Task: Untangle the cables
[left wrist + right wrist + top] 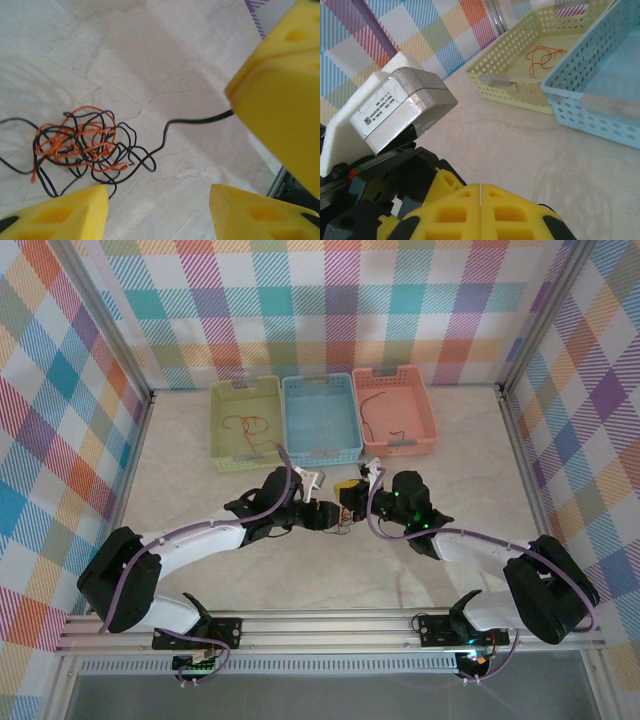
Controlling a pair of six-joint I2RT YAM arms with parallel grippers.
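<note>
A tangle of red-orange and black cables [80, 142] lies on the pale table, left of and beyond my left gripper [157, 215], which is open with bare table between its yellow fingers [65, 212]. One black cable [190, 121] runs out of the tangle to the right and ends under the yellow fingers of my right gripper [280, 95]. In the right wrist view, the right gripper [480, 207] has its jaws pressed together. From above, both grippers meet at mid-table, left gripper [325, 515] and right gripper [348, 502].
Three baskets stand in a row at the back: yellow-green [225, 445] holding a red cable [247, 425], blue [320, 445], and pink [425, 425] holding a black cable [372, 405]. The left arm's wrist block [400, 107] sits close to the right gripper.
</note>
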